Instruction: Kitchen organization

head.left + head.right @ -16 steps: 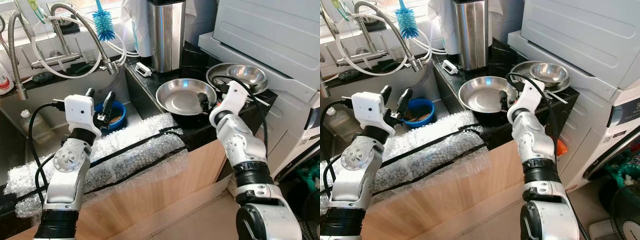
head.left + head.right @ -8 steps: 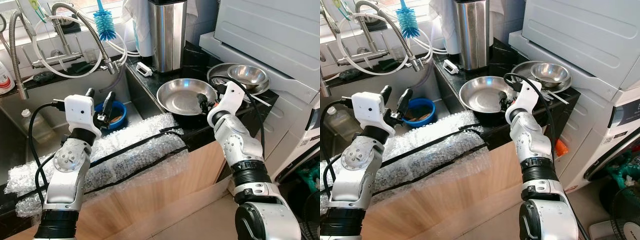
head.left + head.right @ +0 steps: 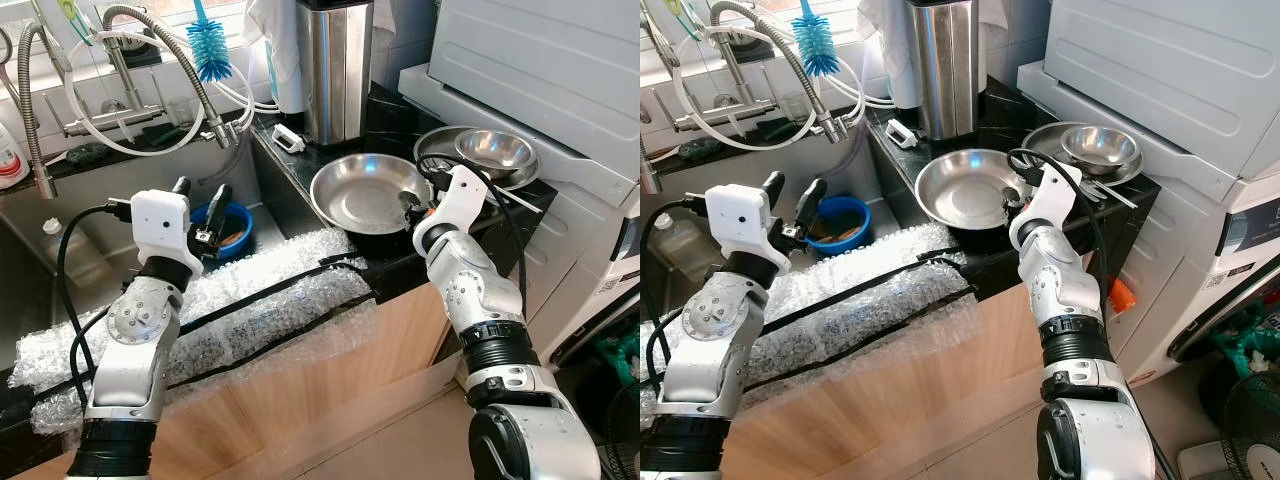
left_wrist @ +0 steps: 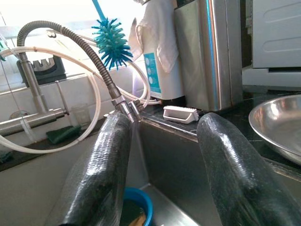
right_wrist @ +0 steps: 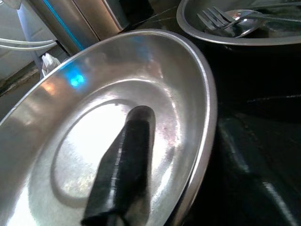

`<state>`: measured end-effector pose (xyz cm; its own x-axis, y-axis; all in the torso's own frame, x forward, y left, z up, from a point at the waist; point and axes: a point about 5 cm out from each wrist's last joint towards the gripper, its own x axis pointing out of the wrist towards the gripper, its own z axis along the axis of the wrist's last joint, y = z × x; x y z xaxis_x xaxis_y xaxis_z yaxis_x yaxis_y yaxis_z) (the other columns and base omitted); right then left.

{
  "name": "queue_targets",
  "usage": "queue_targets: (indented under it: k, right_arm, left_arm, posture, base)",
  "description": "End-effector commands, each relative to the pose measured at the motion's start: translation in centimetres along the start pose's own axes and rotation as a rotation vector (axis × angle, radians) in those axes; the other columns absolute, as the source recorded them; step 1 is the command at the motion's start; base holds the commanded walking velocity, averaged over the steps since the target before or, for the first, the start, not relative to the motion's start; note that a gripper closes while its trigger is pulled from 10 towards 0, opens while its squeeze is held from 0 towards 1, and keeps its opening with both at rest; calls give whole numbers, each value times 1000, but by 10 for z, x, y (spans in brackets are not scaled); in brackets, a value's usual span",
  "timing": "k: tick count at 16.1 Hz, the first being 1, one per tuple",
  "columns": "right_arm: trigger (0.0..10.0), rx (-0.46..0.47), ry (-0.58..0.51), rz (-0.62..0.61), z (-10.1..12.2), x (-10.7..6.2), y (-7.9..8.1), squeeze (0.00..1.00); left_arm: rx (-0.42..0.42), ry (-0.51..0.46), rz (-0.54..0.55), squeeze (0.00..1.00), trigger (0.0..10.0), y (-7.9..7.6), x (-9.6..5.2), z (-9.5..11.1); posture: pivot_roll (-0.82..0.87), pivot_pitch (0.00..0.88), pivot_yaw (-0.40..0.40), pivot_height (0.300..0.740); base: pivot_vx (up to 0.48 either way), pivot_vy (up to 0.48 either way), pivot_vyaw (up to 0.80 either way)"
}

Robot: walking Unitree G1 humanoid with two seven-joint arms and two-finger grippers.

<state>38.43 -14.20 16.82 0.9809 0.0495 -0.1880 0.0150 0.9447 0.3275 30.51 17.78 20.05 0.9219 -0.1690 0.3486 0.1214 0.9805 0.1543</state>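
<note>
Right gripper point(image 3: 408, 203) clamped on the near rim of the plate point(image 3: 362, 193), one finger point(image 5: 123, 165) lying inside the dish, the other hidden under the rim. Plate on the dark bench point(image 3: 395, 262) beside the sink point(image 3: 275, 200), tipped slightly, its far edge lifted toward the steel canister point(image 3: 333, 65). Bowls point(image 3: 492, 150) stacked just beyond on the right. Left gripper point(image 3: 200, 205) over the sink above the blue bowl point(image 3: 232, 226), jaws spread and empty. Grip sits on the plate's right side, so the right arm owns any lift; sink lies to its left, probably the way to go.
</note>
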Motion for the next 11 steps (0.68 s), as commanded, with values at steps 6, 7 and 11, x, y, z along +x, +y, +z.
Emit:
queue_targets:
  k: [6, 7, 11]
  right_arm:
    - [0, 15, -57, 10, 7, 1, 9, 0]
    - [0, 23, -114, 1, 12, 0, 9, 0]
    - [0, 96, -334, 34, 35, -7, 15, 0]
  left_arm:
    - [23, 5, -9, 0, 10000, -1, 2, -1]
    - [23, 1, -7, 0, 10000, -1, 2, 0]
    - [46, -13, -13, 0, 10000, -3, 3, 2]
  posture:
    - [-65, 0, 67, 740]
    - [-68, 0, 65, 740]
    - [-65, 0, 62, 740]
  base:
    - [0, 0, 0]
    - [0, 0, 0]
    - [0, 0, 0]
